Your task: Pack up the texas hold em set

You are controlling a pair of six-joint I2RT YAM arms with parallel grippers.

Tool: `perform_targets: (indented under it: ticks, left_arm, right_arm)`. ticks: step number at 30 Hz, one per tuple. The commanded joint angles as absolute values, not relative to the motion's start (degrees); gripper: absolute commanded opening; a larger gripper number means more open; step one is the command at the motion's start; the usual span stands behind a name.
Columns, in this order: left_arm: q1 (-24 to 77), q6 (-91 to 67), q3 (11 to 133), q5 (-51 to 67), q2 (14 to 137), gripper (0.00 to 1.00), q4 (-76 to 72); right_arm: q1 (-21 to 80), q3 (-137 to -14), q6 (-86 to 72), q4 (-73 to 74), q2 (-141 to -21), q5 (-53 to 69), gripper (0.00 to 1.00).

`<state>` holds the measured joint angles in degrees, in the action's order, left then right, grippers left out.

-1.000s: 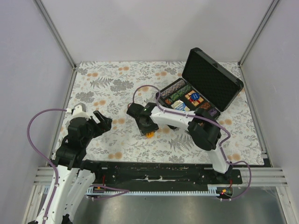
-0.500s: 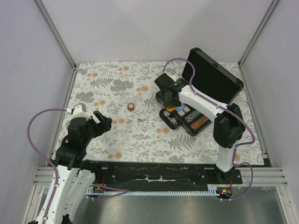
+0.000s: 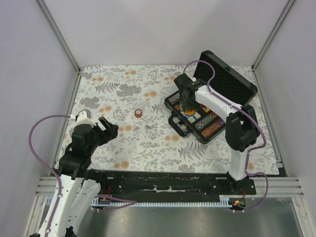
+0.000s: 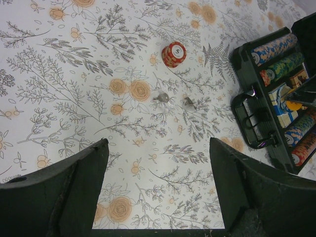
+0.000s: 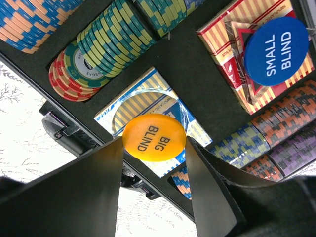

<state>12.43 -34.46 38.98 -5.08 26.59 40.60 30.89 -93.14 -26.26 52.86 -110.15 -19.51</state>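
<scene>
Left claw (image 4: 157,148) hangs wide open above the near-left of the table (image 3: 148,143). Farther on, the reddish chips (image 4: 174,53) stand stacked mid-table. Far right, the right claw (image 5: 154,148) pinches the yellow disc (image 5: 154,137) over the blue deck (image 5: 143,91) inside the open black case (image 3: 232,86).

Blue striped card deck (image 5: 148,91): middle hidden under the yellow round "BIG BLIND" disc (image 5: 154,137) between the right gripper (image 5: 153,147) fingers.
Grip: pinched or merely lying there, I can't tell.
Red triangle (image 5: 240,37): mostly covered by the blue round "SMALL BLIND" disc (image 5: 276,51), beyond the right finger.
Two small grey bits (image 4: 161,98): ahead of the left gripper (image 4: 158,148), too small to identify.
</scene>
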Motion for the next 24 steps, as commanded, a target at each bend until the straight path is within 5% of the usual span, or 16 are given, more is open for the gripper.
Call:
perform_targets:
  ticks: [1,11,24]
  left_arm:
    - [12.66,-34.54,39.37,-5.98,26.89,0.88,39.73]
    - [12.74,-34.54,39.37,-5.98,26.89,0.88,39.73]
    - [12.74,-34.54,39.29,-5.71,27.25,0.88,39.73]
  right_arm:
    - [30.41,-92.99,-25.4,51.15,-111.18,-19.6,0.58]
    - [30.06,-93.69,-26.02,51.59,-108.82,-19.25,0.74]
    - [34.62,-97.73,-24.7,50.36,-106.78,-13.71,0.77]
